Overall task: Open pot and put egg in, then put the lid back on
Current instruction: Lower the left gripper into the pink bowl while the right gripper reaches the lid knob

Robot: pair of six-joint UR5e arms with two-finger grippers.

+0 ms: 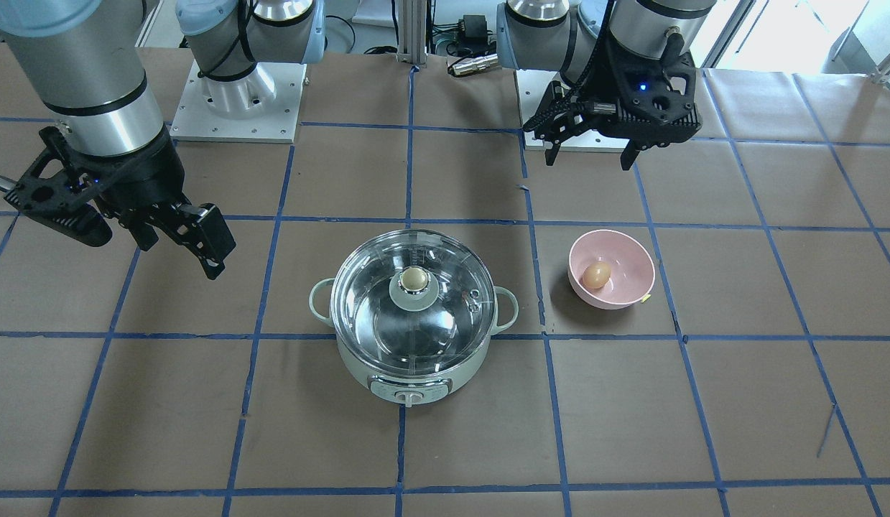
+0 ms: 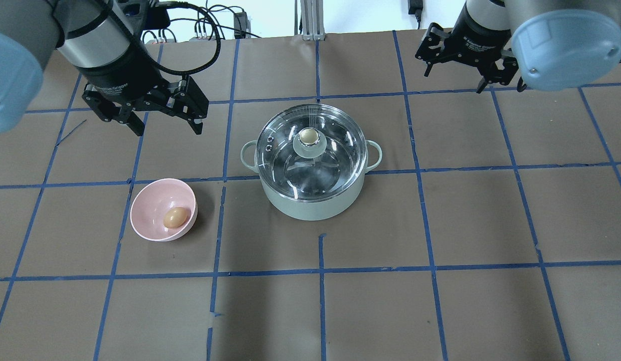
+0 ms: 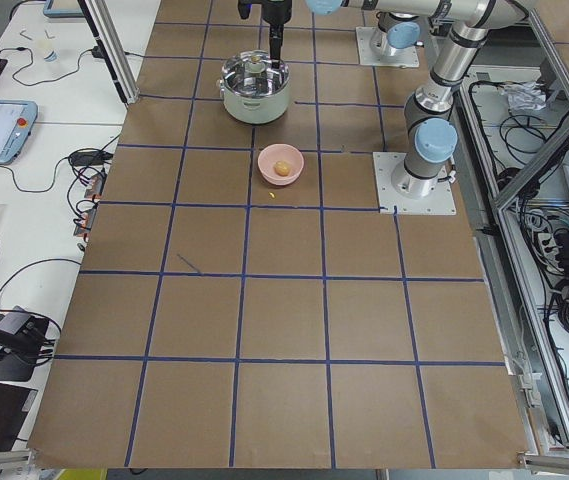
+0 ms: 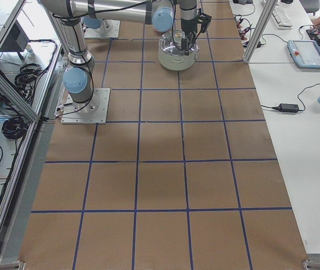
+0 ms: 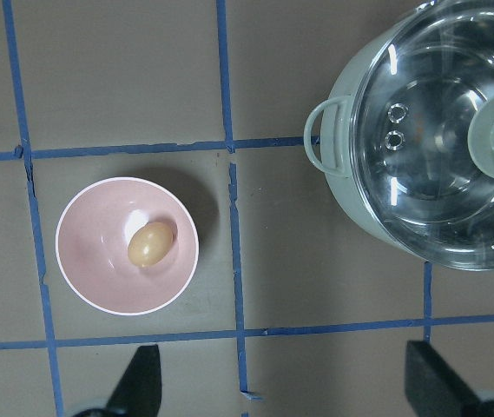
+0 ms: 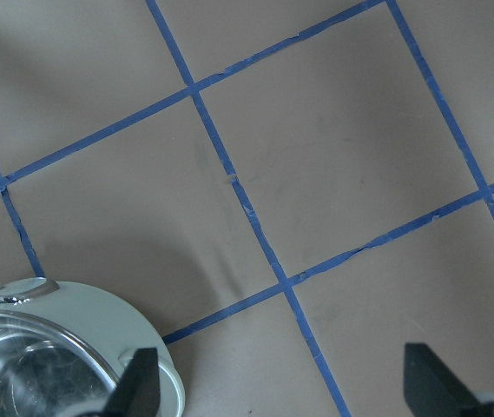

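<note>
Two claws aloft over the bench [image 2: 440, 225], both spread wide and empty: the left claw [image 2: 168, 129] on the left, roughly above the pink bowl [image 2: 149, 203], the right claw [image 2: 455, 80] off to the right of the pot [image 2: 313, 203]. At mid-bench, the glass lid [image 2: 311, 155] seated square on the pot, its beige knob [image 2: 308, 135] upright at the centre. In the bowl, well left of the pot, the egg [image 2: 175, 218], long axis roughly left to right with a slight slant. Nothing opened yet, by the look of it. For the lid lift, knob inward and below from either claw, neither plainly nearer. Seems sensible to send the right claw leftward and down onto the knob, leaving the left for the egg almost beneath it.
</note>
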